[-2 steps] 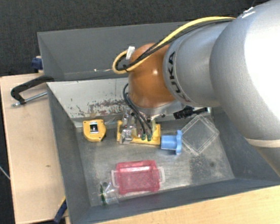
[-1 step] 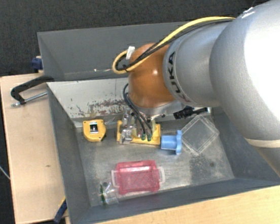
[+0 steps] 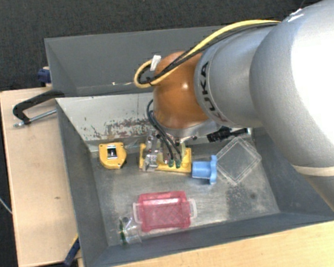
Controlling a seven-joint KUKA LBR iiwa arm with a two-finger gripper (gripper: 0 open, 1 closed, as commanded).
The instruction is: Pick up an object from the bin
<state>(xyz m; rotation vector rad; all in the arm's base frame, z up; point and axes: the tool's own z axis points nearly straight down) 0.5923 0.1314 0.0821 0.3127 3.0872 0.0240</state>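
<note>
Hovering over: gripper point(image 3: 155, 154) sits low above a flat yellow plastic block point(image 3: 180, 161) w/ dark marks, mid-bin nr the back wall.
Gripper state: can't tell if open or closed; nothing seen held.
Neighbours: small yellow tape measure point(image 3: 112, 155) just left of block; blue plastic fitting point(image 3: 205, 170) touching or just beside its right end; clear square plastic box point(image 3: 238, 161) beyond that.
Front of bin: pink box in clear wrap point(image 3: 163, 211), well apart.
Risk 1: block lies flat on grey metal bin point(image 3: 86, 189) floor, so grip may skid off a thin edge.
Risk 2: blue fitting is so close it could get nudged or pinched along w/ block.
Risk 3: back wall is near; wrist cables point(image 3: 168, 142) may snag.
</note>
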